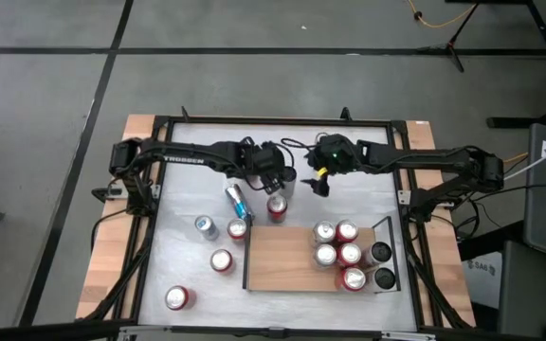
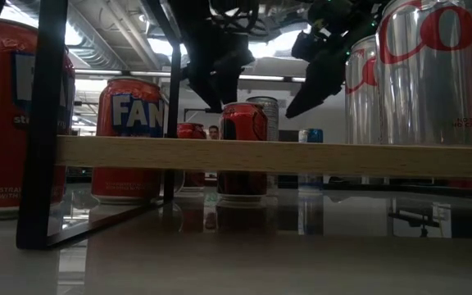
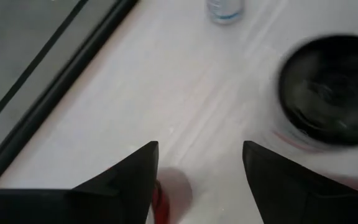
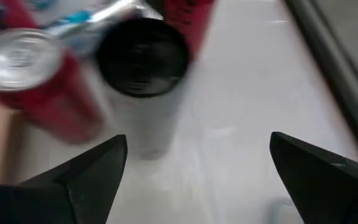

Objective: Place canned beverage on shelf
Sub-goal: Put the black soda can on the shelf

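The shelf (image 1: 281, 260), a light wooden board (image 2: 277, 156), lies near the table's front edge with several red and silver cans (image 1: 347, 254) standing on its right half. A white can with a black top (image 4: 143, 59) stands on the table beyond the board, between my two grippers. My left gripper (image 1: 278, 187) hovers open above the table; a red can (image 1: 276, 206) stands just beneath and in front of it, its edge (image 3: 159, 200) showing beside one finger. My right gripper (image 1: 322, 185) is open and tilted down toward the black-topped can (image 3: 331, 93), touching nothing.
A blue and silver can (image 1: 236, 201) lies on its side left of the red can. Loose cans (image 1: 221, 260) stand upright left of the board. Two black cans (image 1: 382, 265) stand by the board's right rail. A black frame (image 1: 150, 189) runs around the table.
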Robot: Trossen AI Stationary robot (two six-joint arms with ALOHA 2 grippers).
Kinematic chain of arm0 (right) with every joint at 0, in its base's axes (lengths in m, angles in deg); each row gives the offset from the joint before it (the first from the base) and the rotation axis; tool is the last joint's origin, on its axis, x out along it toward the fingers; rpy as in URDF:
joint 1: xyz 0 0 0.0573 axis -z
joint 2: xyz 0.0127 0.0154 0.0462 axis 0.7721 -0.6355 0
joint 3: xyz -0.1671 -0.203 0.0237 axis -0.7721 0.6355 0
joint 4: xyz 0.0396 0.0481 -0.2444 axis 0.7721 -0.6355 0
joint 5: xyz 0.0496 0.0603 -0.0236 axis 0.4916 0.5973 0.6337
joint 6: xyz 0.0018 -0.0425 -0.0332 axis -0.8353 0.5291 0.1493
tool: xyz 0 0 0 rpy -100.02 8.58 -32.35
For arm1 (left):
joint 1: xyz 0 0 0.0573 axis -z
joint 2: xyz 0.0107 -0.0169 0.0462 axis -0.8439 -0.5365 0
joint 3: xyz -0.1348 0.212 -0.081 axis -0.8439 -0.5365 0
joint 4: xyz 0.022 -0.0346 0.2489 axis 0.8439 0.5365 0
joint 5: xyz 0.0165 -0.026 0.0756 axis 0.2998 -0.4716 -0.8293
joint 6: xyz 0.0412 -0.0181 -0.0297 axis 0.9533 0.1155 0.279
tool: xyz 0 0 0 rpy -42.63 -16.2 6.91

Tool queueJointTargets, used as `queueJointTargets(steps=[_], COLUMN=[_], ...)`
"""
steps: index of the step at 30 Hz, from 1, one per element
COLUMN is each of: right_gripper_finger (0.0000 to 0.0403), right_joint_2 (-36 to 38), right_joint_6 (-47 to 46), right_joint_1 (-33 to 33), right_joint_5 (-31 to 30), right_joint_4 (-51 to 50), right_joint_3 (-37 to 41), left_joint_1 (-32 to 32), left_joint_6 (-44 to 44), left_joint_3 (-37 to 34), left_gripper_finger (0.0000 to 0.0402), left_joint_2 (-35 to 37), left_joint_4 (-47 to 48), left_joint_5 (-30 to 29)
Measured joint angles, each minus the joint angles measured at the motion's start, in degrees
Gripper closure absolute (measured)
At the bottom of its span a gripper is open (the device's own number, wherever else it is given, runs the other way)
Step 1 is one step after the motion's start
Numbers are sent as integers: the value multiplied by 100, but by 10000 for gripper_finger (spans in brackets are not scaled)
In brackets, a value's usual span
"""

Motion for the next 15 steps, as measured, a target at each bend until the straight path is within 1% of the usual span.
queueJointTargets(steps=[3,5,10,12,15], right_gripper_finger=[17,17,17,17,17], right_joint_2=[-14,-44,-141,-190,-221], right_joint_6=[-4,-50,-293,-308,-314], right_joint_1=[-3,-7,-4,-4,0], right_joint_5=[426,571,577,509,342], right_joint_4=[12,31,130,288,255], right_joint_3=[0,0,-2,-7,-4], left_joint_1=[-122,-178,-203,-181,-125], left_joint_6=[0,1,13,15,15], left_joint_3=[0,0,2,2,2], left_gripper_finger=[176,176,176,176,176], left_joint_2=[0,0,0,0,0], left_joint_4=[-169,-297,-440,-462,-463], left_joint_5=[3,96,250,381,568])
